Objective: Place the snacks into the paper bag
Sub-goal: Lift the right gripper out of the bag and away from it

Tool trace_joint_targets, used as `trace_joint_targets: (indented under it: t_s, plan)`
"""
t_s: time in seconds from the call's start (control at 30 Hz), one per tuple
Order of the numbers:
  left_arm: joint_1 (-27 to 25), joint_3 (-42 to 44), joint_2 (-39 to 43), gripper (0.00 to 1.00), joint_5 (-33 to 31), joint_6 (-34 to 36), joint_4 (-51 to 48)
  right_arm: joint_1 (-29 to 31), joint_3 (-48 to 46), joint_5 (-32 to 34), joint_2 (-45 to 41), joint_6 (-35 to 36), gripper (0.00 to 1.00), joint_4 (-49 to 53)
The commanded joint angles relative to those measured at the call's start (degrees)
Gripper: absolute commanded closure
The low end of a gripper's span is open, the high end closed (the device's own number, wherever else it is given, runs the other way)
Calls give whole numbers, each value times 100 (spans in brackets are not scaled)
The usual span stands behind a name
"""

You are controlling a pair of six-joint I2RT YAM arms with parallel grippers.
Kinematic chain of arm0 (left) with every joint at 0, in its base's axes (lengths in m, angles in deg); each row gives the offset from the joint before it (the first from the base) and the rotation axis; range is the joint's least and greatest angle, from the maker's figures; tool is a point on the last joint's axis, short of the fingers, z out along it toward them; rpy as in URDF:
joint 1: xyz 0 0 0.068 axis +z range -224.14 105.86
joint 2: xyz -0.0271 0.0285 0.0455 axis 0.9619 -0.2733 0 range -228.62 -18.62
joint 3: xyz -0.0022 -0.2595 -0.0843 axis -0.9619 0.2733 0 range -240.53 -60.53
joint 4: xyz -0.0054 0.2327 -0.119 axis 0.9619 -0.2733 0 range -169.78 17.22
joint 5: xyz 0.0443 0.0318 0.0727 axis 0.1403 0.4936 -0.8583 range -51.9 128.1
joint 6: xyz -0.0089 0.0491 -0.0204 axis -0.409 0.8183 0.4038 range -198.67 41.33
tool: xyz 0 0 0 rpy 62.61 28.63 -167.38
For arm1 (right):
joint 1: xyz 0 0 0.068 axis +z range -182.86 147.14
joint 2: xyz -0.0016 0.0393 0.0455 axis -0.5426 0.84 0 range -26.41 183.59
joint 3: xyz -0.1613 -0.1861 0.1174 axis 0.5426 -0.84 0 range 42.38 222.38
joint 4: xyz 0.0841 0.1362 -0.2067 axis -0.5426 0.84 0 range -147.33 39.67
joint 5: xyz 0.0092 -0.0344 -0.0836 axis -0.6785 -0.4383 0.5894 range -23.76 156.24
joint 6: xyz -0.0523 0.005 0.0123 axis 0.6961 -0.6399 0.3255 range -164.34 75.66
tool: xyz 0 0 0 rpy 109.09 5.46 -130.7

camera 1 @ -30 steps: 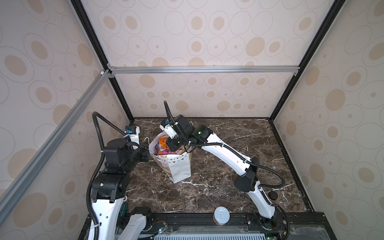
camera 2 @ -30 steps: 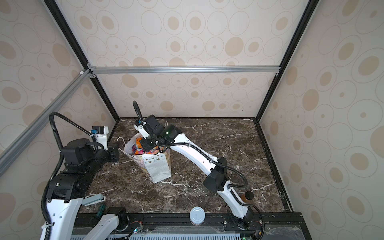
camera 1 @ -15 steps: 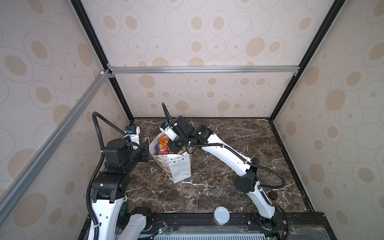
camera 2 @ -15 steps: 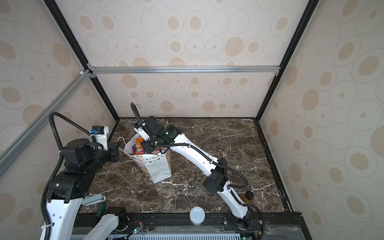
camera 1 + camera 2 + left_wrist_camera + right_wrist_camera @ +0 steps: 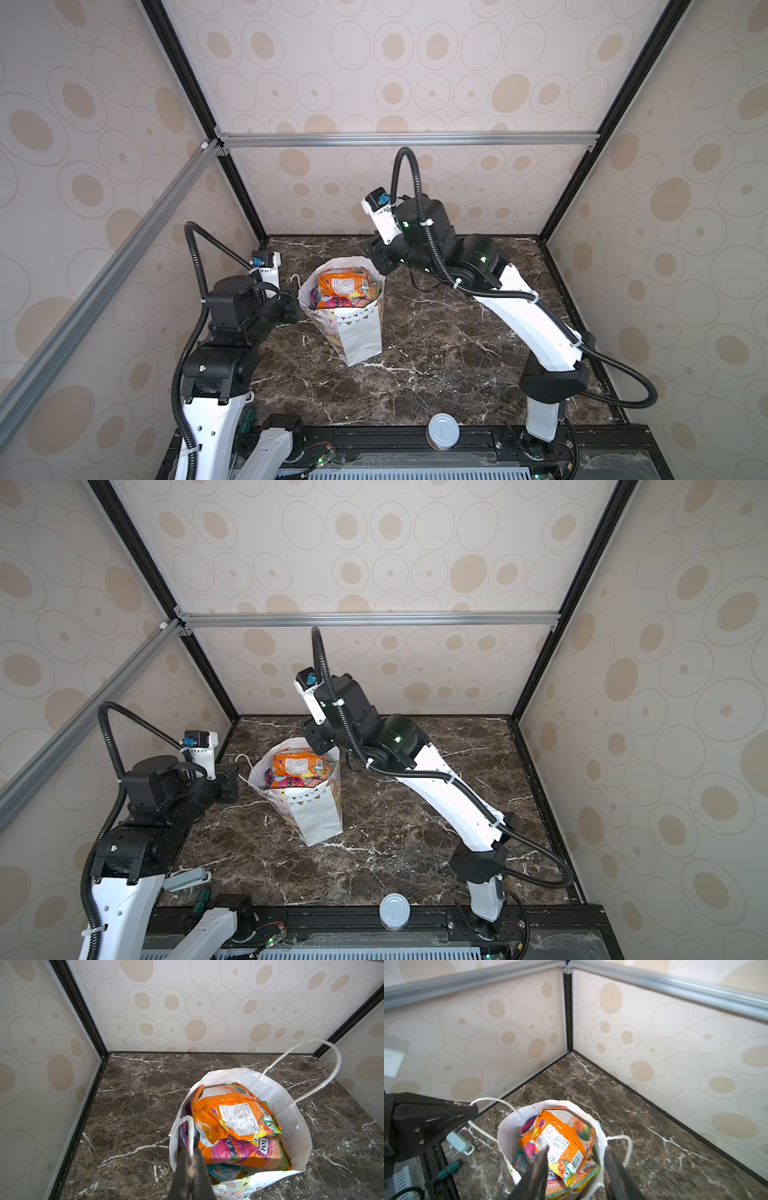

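The white paper bag (image 5: 360, 332) (image 5: 316, 816) stands upright left of the table's middle, filled nearly to its rim with snacks. An orange packet (image 5: 343, 284) (image 5: 297, 764) (image 5: 228, 1118) (image 5: 560, 1136) lies on top, over pink and yellow packets (image 5: 239, 1150). My left gripper (image 5: 294, 292) (image 5: 190, 1153) is shut on the bag's near cord handle (image 5: 191, 1132), at the bag's left rim. My right gripper (image 5: 380, 266) (image 5: 577, 1148) hangs open just above the bag's far right rim and holds nothing.
A silver-lidded can (image 5: 443, 430) (image 5: 394, 910) stands on the front rail. By the left arm's base lie a green-handled screwdriver (image 5: 450, 1168) and a small white plug (image 5: 459, 1142). The bag's other cord handle (image 5: 311, 1068) sticks up free. Walls close off three sides.
My right gripper has opened and lifted up and back from the bag's mouth, and the orange packet now lies on top of the pile. The left arm has kept still.
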State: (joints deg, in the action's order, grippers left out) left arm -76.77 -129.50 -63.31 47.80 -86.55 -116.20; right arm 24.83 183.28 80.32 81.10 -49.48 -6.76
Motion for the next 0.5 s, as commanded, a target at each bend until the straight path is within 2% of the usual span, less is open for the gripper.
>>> trace_joint_targets:
  t_s: [0.0,0.1,0.2,0.47]
  plan:
    - [8,-335,87,100,-94,111,237,17,-530,948,-369,-86,53,-42]
    - [8,-340,87,100,-131,121,237,-3,-1225,1070,-773,-185,46,-271]
    - [5,-362,83,100,-161,120,233,-18,-1757,866,-1023,-258,42,-492]
    - [0,-363,74,100,-192,102,242,-291,-2189,526,-923,-572,40,-622]
